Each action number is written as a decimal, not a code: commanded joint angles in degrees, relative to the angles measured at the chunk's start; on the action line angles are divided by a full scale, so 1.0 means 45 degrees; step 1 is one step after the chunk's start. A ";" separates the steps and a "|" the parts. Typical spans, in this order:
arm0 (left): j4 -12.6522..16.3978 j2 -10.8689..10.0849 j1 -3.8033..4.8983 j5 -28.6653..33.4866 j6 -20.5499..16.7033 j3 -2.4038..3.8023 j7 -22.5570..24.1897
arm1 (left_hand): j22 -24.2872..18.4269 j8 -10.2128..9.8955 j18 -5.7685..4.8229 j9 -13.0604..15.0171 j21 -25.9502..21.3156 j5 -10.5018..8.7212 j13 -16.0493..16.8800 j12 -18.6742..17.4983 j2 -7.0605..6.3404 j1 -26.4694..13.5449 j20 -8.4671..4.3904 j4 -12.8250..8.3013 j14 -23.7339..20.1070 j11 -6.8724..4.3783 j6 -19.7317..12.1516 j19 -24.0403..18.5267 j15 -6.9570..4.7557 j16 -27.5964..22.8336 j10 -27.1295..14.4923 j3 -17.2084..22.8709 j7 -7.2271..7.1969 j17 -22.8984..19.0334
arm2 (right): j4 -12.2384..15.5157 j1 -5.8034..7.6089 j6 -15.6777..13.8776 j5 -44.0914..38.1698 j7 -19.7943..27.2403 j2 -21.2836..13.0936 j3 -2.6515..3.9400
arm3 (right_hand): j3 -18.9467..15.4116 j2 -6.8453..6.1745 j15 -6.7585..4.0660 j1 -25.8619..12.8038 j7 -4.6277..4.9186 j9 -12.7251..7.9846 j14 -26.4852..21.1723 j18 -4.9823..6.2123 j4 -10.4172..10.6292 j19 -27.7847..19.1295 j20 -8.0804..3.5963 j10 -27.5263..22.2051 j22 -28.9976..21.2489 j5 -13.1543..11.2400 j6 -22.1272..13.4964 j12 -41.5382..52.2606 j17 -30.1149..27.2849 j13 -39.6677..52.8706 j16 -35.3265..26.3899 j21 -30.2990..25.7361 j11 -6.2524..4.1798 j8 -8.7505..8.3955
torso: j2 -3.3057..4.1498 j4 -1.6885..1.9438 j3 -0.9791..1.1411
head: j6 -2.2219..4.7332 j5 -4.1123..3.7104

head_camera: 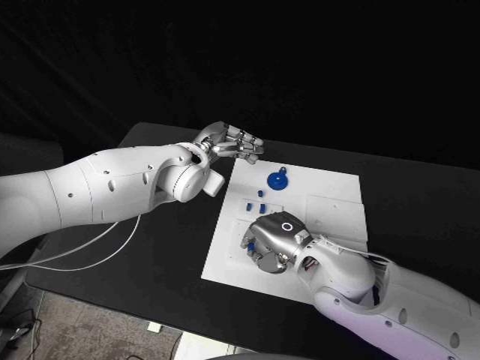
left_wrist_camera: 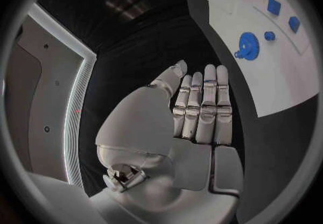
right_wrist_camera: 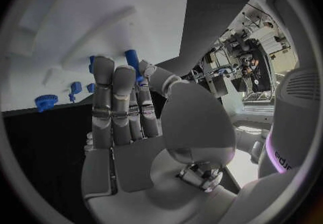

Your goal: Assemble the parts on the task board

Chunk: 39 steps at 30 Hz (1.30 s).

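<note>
Parts lie on the task board (head_camera: 337,191) — we see our right hand (head_camera: 271,241) pinching a blue peg (right_wrist_camera: 132,60) over it; left hand (head_camera: 232,143) hovers with fingers together, off the board's far corner.

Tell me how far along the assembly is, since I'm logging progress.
Early, it seems. Nothing looks clearly assembled: the blue gear lies loose on the task board, with small blue parts beside it. In hand: the right hand is low over the board, a blue peg at its fingers. The left hand hovers off the board's edge, holding nothing. Left: the gear and small parts.
</note>
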 commanded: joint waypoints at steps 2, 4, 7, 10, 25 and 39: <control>0.0020 0.0015 0.0021 0.0078 0.0190 0.0009 0.0034 | -0.0009 -0.0028 0.0113 0.0003 -0.0076 -0.0051 -0.0005 0.0046 0.0116 0.0024 0.0086 -0.0026 -0.0082 0.0001 -0.0010 -0.0004 0.0018 -0.0047 -0.0069 0.0003 0.0042 -0.0018 | -0.0143 -0.0091 0.0748 0.0153 0.0019 -0.0083 -0.0112 | -0.0371 -0.0292 0.0162 -0.0514 0.0120 -0.0080 -0.0024 0.0377 0.0129 0.0347 0.0119 -0.0185 -0.0138 -0.0003 -0.0673 -0.0042 -0.0092 -0.0005 -0.0094 -0.0269 -0.0344 0.0042 | -0.0005 -0.0012 0.0011 | 0.0000 -0.0003; 0.0019 0.0005 0.0021 0.0078 0.0191 0.0009 0.0029 | -0.0009 -0.0028 0.0113 0.0003 -0.0076 -0.0051 -0.0005 0.0046 0.0116 0.0024 0.0086 -0.0026 -0.0082 0.0001 -0.0010 -0.0004 0.0018 -0.0047 -0.0069 0.0003 0.0042 -0.0018 | -0.0158 -0.0088 0.0675 0.0314 0.0100 -0.0127 -0.0114 | -0.0877 -0.0642 0.0284 -0.0926 0.0216 -0.0110 -0.0005 0.0442 0.0324 0.0378 0.0200 -0.0914 -0.0217 0.0148 -0.1155 -0.0033 -0.0140 -0.0021 -0.0103 -0.0347 -0.0121 0.0016 | 0.0000 -0.0012 0.0015 | -0.0003 -0.0013; 0.0019 -0.0007 0.0022 0.0078 0.0197 0.0009 0.0016 | -0.0009 -0.0028 0.0113 0.0003 -0.0076 -0.0051 -0.0005 0.0046 0.0116 0.0024 0.0086 -0.0026 -0.0082 0.0001 -0.0010 -0.0004 0.0018 -0.0047 -0.0069 0.0003 0.0042 -0.0018 | -0.0156 -0.0086 0.0497 0.0497 0.0208 -0.0174 -0.0117 | -0.2984 -0.0683 0.0455 -0.0758 0.0148 -0.0103 0.0010 0.0700 0.0695 0.0457 0.0459 -0.1868 -0.0573 0.0681 -0.1689 -0.0041 -0.0329 -0.0027 -0.0153 -0.0599 0.0108 0.0065 | 0.0009 -0.0006 0.0027 | 0.0001 -0.0033; 0.0017 -0.0015 0.0022 0.0078 0.0207 0.0009 0.0003 | -0.0009 -0.0028 0.0113 0.0003 -0.0076 -0.0051 -0.0005 0.0046 0.0116 0.0024 0.0086 -0.0026 -0.0082 0.0001 -0.0010 -0.0004 0.0018 -0.0047 -0.0069 0.0003 0.0042 -0.0018 | -0.0121 -0.0085 0.0192 0.0659 0.0299 -0.0204 -0.0119 | -0.4988 -0.0462 0.0563 -0.0073 0.0184 -0.0113 -0.0011 0.0866 0.1253 0.0479 0.0569 -0.2638 -0.1052 0.0656 -0.1991 -0.0013 -0.0578 -0.0018 -0.0115 -0.0620 0.0285 0.0049 | 0.0012 -0.0010 0.0034 | 0.0004 -0.0055; 0.0000 -0.0040 0.0022 0.0078 0.0229 0.0009 -0.0023 | -0.0061 -0.0029 0.0117 0.0003 -0.0079 -0.0070 -0.0006 0.0044 0.0103 0.0023 0.0096 -0.0019 -0.0098 0.0009 -0.0031 -0.0002 0.0027 -0.0047 -0.0090 -0.0008 0.0046 -0.0019 | 0.0410 -0.0085 -0.1942 0.1191 0.0458 -0.0625 -0.0063 | -0.5212 -0.1156 0.0756 0.0890 0.0051 -0.0115 -0.0101 0.1137 0.2799 0.0463 0.0774 -0.3630 -0.2213 0.0084 -0.2458 -0.0040 -0.0852 -0.0035 0.0224 -0.0041 0.0583 0.0041 | 0.0004 -0.0021 0.0032 | 0.0065 -0.0271; -0.0011 -0.0160 0.0023 0.0079 0.0274 0.0004 -0.0044 | -0.0061 -0.0029 0.0117 0.0003 -0.0079 -0.0070 -0.0006 0.0044 0.0103 0.0023 0.0096 -0.0019 -0.0098 0.0009 -0.0031 -0.0002 0.0027 -0.0047 -0.0090 -0.0008 0.0046 -0.0019 | 0.1249 -0.0068 -0.1558 0.6078 0.0362 -0.2815 0.1779 | -0.3058 -0.0657 0.0119 -0.0108 0.0254 -0.0097 -0.0053 0.0568 0.2080 0.0391 0.0200 0.0399 -0.2060 0.0076 -0.1854 -0.0026 -0.0730 0.0058 0.0467 0.0451 -0.0449 0.0046 | -0.0038 -0.0098 0.0042 | 0.0285 -0.0986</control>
